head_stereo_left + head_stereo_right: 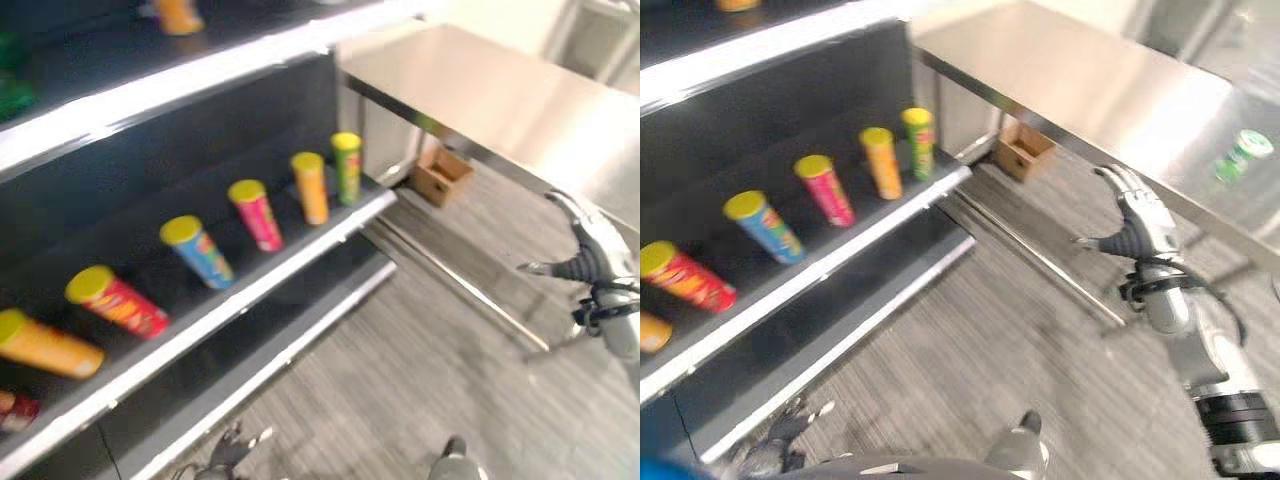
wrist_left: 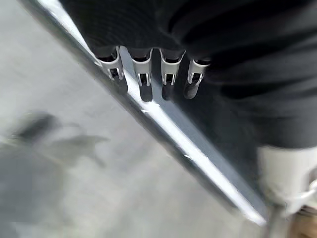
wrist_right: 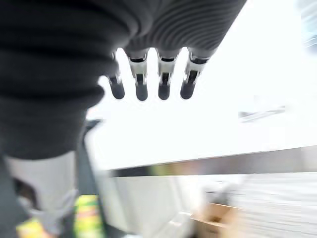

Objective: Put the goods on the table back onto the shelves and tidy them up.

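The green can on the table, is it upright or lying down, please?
Upright: the green can rests on its base on the steel table.

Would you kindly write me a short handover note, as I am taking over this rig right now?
Right hand: raised beside the steel table, fingers relaxed, holding nothing.
Left hand: low by the bottom shelf edge, fingers straight, holding nothing.
Done: a row of yellow-lidded cans stands on the middle shelf, from the orange can at one end to the green can at the other.
Left: one green can on the table is still to be shelved. The cans' spacing looks uneven and may need tidying.
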Available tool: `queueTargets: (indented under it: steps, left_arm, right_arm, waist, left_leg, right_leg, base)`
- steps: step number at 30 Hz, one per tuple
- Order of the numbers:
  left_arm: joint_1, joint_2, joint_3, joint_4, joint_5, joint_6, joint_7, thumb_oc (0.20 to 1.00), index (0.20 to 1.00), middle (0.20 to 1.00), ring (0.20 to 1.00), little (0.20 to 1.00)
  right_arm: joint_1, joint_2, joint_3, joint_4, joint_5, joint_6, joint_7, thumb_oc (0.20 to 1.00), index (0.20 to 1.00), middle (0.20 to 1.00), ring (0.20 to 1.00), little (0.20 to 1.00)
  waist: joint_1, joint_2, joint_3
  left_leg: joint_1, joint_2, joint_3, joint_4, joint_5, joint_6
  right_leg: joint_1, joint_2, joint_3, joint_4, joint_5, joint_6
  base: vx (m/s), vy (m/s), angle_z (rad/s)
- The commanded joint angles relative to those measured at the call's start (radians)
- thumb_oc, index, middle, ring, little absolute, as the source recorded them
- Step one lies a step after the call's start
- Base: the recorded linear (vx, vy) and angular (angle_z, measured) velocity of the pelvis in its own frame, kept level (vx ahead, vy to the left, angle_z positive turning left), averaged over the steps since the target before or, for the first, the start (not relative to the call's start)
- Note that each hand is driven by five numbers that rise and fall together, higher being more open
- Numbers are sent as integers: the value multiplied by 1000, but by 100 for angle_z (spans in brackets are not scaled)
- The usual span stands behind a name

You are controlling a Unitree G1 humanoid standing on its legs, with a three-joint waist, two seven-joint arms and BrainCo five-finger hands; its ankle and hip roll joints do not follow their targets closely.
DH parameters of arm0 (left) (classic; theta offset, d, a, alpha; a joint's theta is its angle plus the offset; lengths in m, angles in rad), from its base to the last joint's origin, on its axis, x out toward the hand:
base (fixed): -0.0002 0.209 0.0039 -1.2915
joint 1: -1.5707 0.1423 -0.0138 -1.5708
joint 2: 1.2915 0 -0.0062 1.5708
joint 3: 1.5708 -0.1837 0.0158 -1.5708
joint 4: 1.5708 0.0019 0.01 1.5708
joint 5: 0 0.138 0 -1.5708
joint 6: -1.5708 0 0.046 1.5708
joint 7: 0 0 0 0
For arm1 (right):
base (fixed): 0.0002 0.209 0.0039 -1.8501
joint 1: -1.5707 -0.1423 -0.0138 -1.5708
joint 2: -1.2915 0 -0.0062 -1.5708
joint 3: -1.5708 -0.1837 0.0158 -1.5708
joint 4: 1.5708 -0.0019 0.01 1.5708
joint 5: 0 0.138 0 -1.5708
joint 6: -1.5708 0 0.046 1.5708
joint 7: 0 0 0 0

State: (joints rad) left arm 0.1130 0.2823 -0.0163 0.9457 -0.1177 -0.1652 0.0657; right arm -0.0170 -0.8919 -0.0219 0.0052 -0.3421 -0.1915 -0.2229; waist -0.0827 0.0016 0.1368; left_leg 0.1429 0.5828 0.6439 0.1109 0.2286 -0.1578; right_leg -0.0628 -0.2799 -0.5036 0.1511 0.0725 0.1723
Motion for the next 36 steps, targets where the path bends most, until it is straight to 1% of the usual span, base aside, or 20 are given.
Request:
queueTargets:
  steps: [1,2,3,4,5,6,7,8,9,12,13,16,18,22,24,27,30,31,34,36]
  left_arm:
    - [-25,90,-19,-66,-97,-19,4,1000,1000,1000,1000,1000]
    - [-21,85,-21,-63,-92,-19,1,1000,1000,1000,1000,1000]
    - [-16,81,-24,-63,-88,-14,-1,1000,1000,1000,1000,1000]
    - [-13,78,-22,-65,-89,-12,1,1000,1000,1000,1000,1000]
    - [-6,75,-13,-67,-92,-16,3,1000,1000,1000,1000,1000]
    - [9,63,-6,-69,-94,-23,8,1000,1000,1000,1000,1000]
    - [9,63,-6,-69,-94,-23,8,1000,1000,1000,1000,1000]
    - [16,55,-11,-57,-84,-24,2,1000,1000,1000,1000,1000]
    - [11,51,-13,-45,-78,-23,1,1000,1000,1000,1000,1000]
    - [1,43,-23,-28,-63,-22,4,1000,1000,1000,1000,1000]
    - [-3,41,-26,-27,-62,-23,7,1000,1000,1000,1000,1000]
    - [-12,38,-30,-26,-66,-24,11,1000,1000,1000,1000,1000]
    - [-18,31,-27,-24,-67,-21,14,1000,1000,1000,1000,1000]
    - [9,13,-17,-18,-61,-18,11,1000,1000,1000,1000,1000]
    - [17,10,-12,-10,-58,-17,7,1000,1000,1000,1000,1000]
    - [17,11,-10,0,-58,-17,8,1000,1000,1000,1000,1000]
    - [18,15,-9,3,-62,-15,9,1000,1000,1000,1000,1000]
    - [16,19,-13,7,-54,-12,7,1000,1000,1000,1000,1000]
    - [3,37,-22,-1,-48,-9,8,1000,1000,1000,1000,1000]
    - [-2,48,-27,-8,-46,-8,8,1000,1000,1000,1000,1000]
  right_arm:
    - [-30,25,-98,-150,47,-70,-42,1000,1000,1000,1000,1000]
    - [-25,25,-100,-152,50,-70,-43,1000,1000,1000,1000,1000]
    - [-27,26,-97,-159,57,-68,-43,1000,1000,1000,1000,1000]
    - [-34,24,-89,-163,63,-67,-42,1000,1000,1000,1000,1000]
    - [-54,26,-77,-163,69,-70,-41,1000,1000,1000,1000,1000]
    - [-93,29,-61,-139,70,-72,-49,1000,1000,1000,1000,1000]
    - [-94,29,-60,-139,70,-72,-49,1000,1000,1000,1000,1000]
    - [-127,38,-51,-125,67,-73,-53,1000,1000,1000,1000,1000]
    - [-137,40,-48,-125,63,-75,-55,1000,1000,1000,1000,1000]
    - [-144,42,-46,-129,59,-77,-61,1000,1000,1000,1000,1000]
    - [-142,41,-44,-126,57,-76,-65,1000,1000,1000,1000,1000]
    - [-139,41,-45,-120,54,-73,-72,1000,1000,1000,1000,1000]
    - [-131,42,-63,-126,45,-62,-88,1000,1000,1000,1000,1000]
    - [-138,47,-64,-122,35,-54,-93,1000,1000,1000,1000,1000]
    - [-141,50,-60,-115,30,-50,-92,1000,1000,1000,1000,1000]
    - [-156,56,-47,-111,26,-48,-91,1000,1000,1000,1000,1000]
    - [-173,62,-30,-104,15,-42,-87,1000,1000,1000,1000,1000]
    - [-171,67,-38,-105,3,-38,-86,1000,1000,1000,1000,1000]
    - [-157,87,-63,-100,-14,-30,-89,1000,1000,1000,1000,1000]
    - [-153,100,-80,-107,-19,-23,-88,1000,1000,1000,1000,1000]
  waist:
    - [35,-65,23]
    - [35,-61,32]
    - [51,-59,45]
    - [69,-65,58]
    - [80,-79,67]
    - [97,-93,71]
    - [97,-93,72]
    - [111,-90,76]
    - [115,-86,77]
    - [132,-67,76]
    - [139,-60,79]
    - [148,-55,85]
    - [155,-35,91]
    - [163,-16,73]
    - [163,-18,63]
    - [170,-34,58]
    - [182,-61,38]
    - [182,-70,27]
    - [174,-73,32]
    - [155,-72,51]
  left_leg:
    - [-89,109,-11,39,126,-104]
    - [-92,98,-38,66,126,-104]
    - [-114,55,-131,105,90,-97]
    - [-166,-11,-255,154,43,-82]
    - [-220,-94,-337,181,-24,-27]
    - [-234,-189,-377,194,-123,10]
    - [-234,-188,-377,195,-123,10]
    - [-261,-250,-378,171,-172,32]
    - [-268,-278,-384,141,-180,39]
    - [-298,-344,-446,9,-128,35]
    - [-310,-359,-463,-29,-99,32]
    - [-335,-377,-463,-89,-75,28]
    - [-345,-384,-414,-142,-35,15]
    - [-305,-385,-367,-173,-14,26]
    - [-288,-382,-345,-171,-11,29]
    - [-279,-389,-332,-146,-31,40]
    - [-260,-411,-308,-122,-78,67]
    - [-236,-425,-298,-120,-104,85]
    - [-190,-456,-291,-134,-147,119]
    - [-156,-479,-296,-138,-174,146]
  right_leg:
    - [200,41,-14,-218,-61,8]
    - [201,66,3,-229,-78,-6]
    - [199,91,40,-233,-103,-20]
    - [195,110,78,-237,-114,-33]
    - [179,120,89,-238,-99,-48]
    - [180,148,142,-238,-111,-59]
    - [180,148,143,-238,-111,-59]
    - [178,167,174,-238,-115,-66]
    - [178,176,191,-238,-118,-64]
    - [177,203,224,-238,-117,-62]
    - [182,212,233,-238,-120,-61]
    - [196,222,240,-238,-132,-61]
    - [219,249,247,-238,-150,-66]
    - [251,269,272,-238,-172,-59]
    - [265,266,282,-238,-183,-61]
    - [275,254,295,-238,-189,-62]
    - [301,225,292,-238,-182,-55]
    - [295,207,284,-183,-186,-47]
    - [219,168,259,11,-192,6]
    - [145,128,252,178,-145,63]
  base:
    - [56,-513,2]
    - [81,-397,33]
    - [82,-389,27]
    - [4,-383,-84]
    - [51,-445,-142]
    - [23,-308,-133]
    - [128,-273,-86]
    - [87,-103,-79]
    - [124,-113,-112]
    - [130,-24,-70]
    - [107,-22,-6]
    - [150,-34,-4]
    - [195,12,-17]
    - [154,80,-43]
    - [211,153,-70]
    - [129,86,-41]
    - [217,150,-50]
    - [230,207,-36]
    - [121,186,-21]
    - [40,194,-4]
